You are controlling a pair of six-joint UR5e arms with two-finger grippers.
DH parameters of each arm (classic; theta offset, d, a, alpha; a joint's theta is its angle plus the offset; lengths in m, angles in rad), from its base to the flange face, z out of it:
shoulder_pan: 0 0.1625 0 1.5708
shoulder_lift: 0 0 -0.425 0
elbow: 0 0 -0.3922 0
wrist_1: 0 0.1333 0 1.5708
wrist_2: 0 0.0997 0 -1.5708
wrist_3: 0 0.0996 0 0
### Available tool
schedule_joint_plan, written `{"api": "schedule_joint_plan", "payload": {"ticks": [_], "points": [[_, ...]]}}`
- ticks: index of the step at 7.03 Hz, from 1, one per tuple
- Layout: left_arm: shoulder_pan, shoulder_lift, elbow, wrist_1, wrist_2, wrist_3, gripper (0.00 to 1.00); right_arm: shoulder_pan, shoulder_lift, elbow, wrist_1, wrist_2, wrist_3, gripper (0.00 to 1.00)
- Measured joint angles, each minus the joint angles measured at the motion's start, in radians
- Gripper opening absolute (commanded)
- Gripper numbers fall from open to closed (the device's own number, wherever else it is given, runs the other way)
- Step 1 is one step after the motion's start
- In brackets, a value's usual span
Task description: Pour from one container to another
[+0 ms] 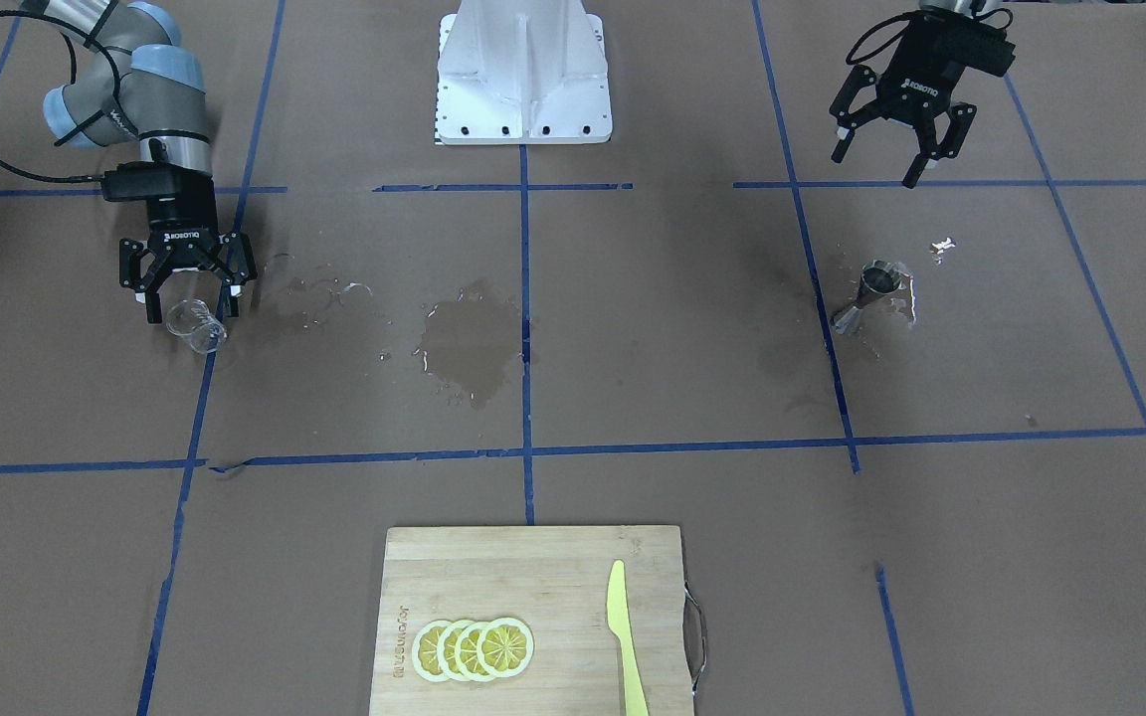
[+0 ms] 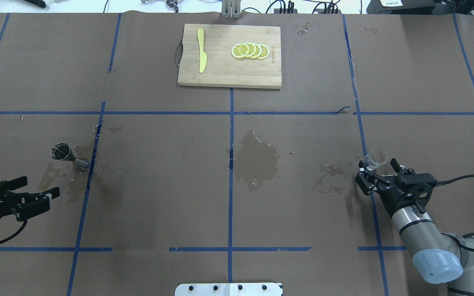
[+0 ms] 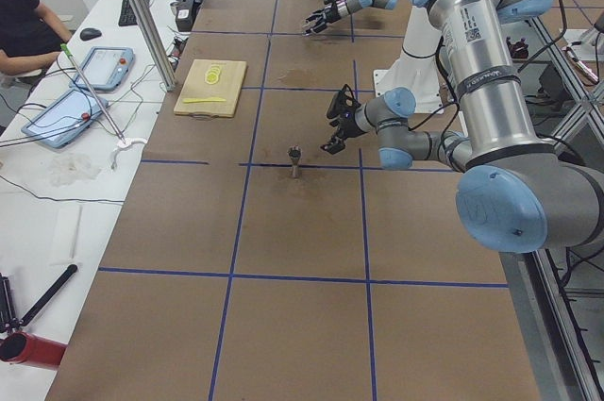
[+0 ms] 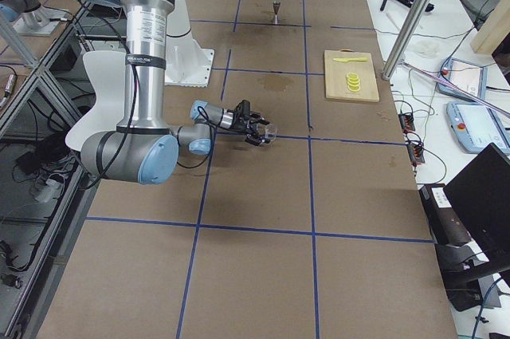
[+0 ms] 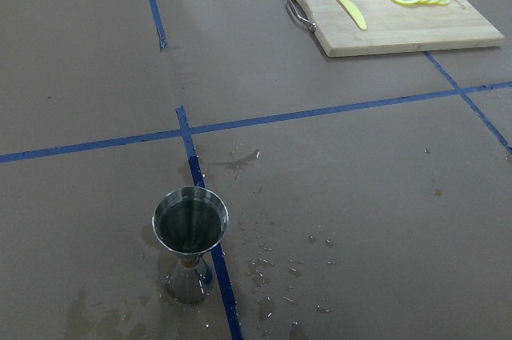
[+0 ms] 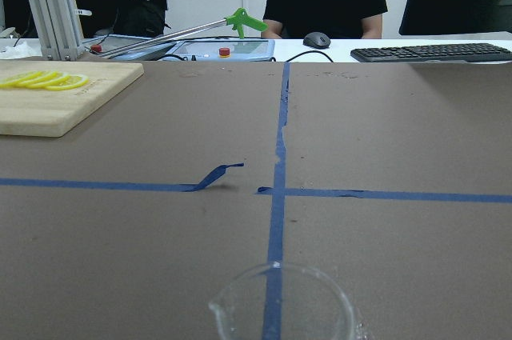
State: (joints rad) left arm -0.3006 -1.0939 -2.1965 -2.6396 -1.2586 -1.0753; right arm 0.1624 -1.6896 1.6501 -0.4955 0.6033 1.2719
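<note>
Nearest, at the table's (image 2: 159, 185) close edge, sits the robot's white base plate (image 2: 228, 289) with its row of dark bolt holes. A little farther out, on the right, the right gripper (image 2: 377, 164) reaches low over the brown paper with its fingers spread wide. The clear glass beaker (image 2: 376, 157) stands upright at the mouth of those fingers, one finger to each side, and whether either finger touches the glass cannot be told. From the right wrist camera only the beaker's rim and pouring lip show, sitting over a blue tape line. On the left, at about the same depth, the left gripper (image 2: 41, 186) hangs above the table with its fingers parted and nothing between them. Just beyond it, and apart from it, the steel jigger (image 2: 61, 151) stands upright beside a blue tape line, wide cup uppermost, with small droplets and damp patches on the paper around its foot. Between the two arms, near the middle of the table, a dark wet stain (image 2: 257, 160) spreads across the paper, with smaller splashes trailing right toward the beaker. Farthest off, centred at the far edge, lies a bamboo cutting board (image 2: 220, 70) carrying a yellow knife (image 2: 201, 55) on its left part and overlapping lemon slices (image 2: 250, 50) on its right.
</note>
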Motion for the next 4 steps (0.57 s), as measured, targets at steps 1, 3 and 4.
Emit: {"api": "schedule_joint_plan", "payload": {"ticks": [1,3,4], "points": [[-0.032,-0.002,-0.024,0.043,-0.057,0.000,1.00,-0.002,-0.020,0.027,0.000,0.017,0.000,1.00],[-0.068,-0.009,-0.075,0.135,-0.126,0.001,1.00,-0.010,-0.099,0.109,-0.002,0.089,0.000,1.00],[-0.072,-0.010,-0.085,0.148,-0.142,0.001,1.00,-0.013,-0.164,0.166,-0.006,0.152,0.001,1.00]]}}
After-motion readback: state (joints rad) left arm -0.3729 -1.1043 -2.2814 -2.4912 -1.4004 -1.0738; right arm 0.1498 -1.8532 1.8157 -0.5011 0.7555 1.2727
